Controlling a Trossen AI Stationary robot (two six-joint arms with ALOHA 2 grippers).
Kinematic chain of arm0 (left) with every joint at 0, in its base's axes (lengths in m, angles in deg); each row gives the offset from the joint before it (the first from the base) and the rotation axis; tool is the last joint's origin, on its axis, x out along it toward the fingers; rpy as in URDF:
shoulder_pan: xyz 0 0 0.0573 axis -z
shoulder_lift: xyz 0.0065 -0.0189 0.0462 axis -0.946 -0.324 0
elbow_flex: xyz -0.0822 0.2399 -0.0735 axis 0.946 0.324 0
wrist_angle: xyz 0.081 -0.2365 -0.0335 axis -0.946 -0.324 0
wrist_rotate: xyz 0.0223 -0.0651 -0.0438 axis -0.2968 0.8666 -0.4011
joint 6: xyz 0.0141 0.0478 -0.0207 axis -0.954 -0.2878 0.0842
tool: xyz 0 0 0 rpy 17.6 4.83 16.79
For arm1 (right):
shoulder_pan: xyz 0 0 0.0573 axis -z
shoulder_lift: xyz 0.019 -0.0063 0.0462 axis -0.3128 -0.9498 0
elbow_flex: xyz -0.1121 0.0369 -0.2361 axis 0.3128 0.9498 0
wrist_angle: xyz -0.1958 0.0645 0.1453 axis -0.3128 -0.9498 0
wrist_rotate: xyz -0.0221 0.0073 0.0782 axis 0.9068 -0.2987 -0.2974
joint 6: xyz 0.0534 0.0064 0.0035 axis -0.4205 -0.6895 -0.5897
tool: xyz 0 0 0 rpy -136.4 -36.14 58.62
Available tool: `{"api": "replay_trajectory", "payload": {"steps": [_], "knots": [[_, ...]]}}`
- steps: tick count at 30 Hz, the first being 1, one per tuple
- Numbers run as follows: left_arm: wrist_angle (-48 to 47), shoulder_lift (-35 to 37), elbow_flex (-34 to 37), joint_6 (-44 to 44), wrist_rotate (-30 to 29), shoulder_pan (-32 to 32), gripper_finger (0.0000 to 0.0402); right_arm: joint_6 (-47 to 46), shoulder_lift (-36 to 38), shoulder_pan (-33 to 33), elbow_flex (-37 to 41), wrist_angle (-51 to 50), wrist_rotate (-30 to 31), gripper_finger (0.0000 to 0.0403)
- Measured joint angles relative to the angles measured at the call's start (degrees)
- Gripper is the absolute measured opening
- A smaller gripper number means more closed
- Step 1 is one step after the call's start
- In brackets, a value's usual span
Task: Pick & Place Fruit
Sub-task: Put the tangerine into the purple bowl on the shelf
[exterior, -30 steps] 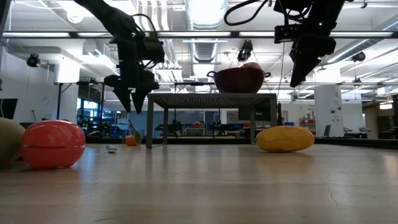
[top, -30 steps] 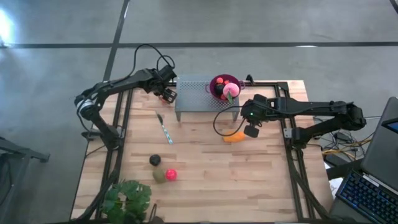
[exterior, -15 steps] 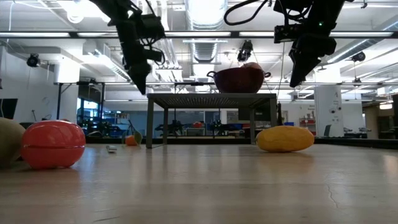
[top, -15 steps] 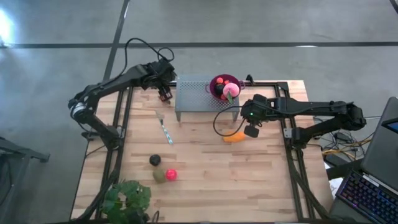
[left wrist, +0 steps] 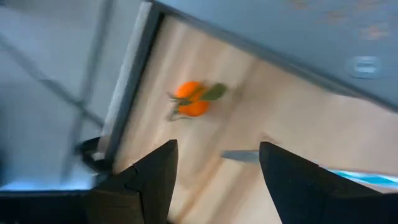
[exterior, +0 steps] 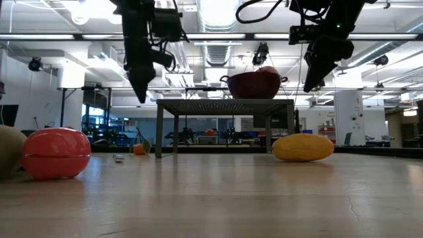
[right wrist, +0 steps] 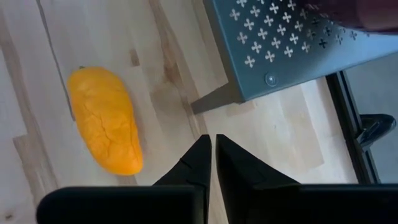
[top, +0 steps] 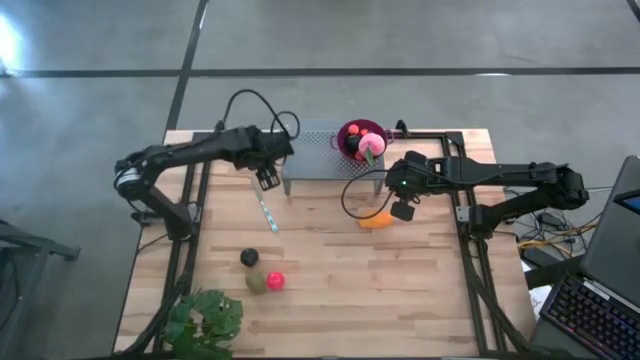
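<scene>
right claw (top: 403, 212) pressed together, hovering just beside elongated orange piece (top: 376, 221) lying on desk (top: 330, 270) | left claw (top: 267, 179) spread, empty, hanging above knife blade near tiny orange fruit (left wrist: 192, 99)

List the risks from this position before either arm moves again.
1. The left end effector hangs open beside the grey perforated stand; swinging sideways, it might clip the stand's edge and shake the purple bowl on top.
2. The right end effector is shut above the elongated orange piece; descending without opening, it would likely push the fruit away.
</scene>
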Motion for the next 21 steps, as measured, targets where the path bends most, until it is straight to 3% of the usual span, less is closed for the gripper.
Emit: {"api": "replay_trajectory", "payload": {"steps": [4,11,21], "knots": [[0.1,-1.9,1.0,-1.5,-4.0,-0.1,0.0232,0.0,0.0,0.0,0.1,0.0,-0.4,0.0010],[4.5,-6.4,3.6,-12.9,-8.9,-3.3,0.0232,0.0,0.0,0.0,0.1,0.0,-0.4,0.0016],[13.4,-6.8,6.3,-21.0,-2.5,-10.1,0.0232,0.3,0.0,0.0,0.4,-0.1,-0.4,0.0017]]}}
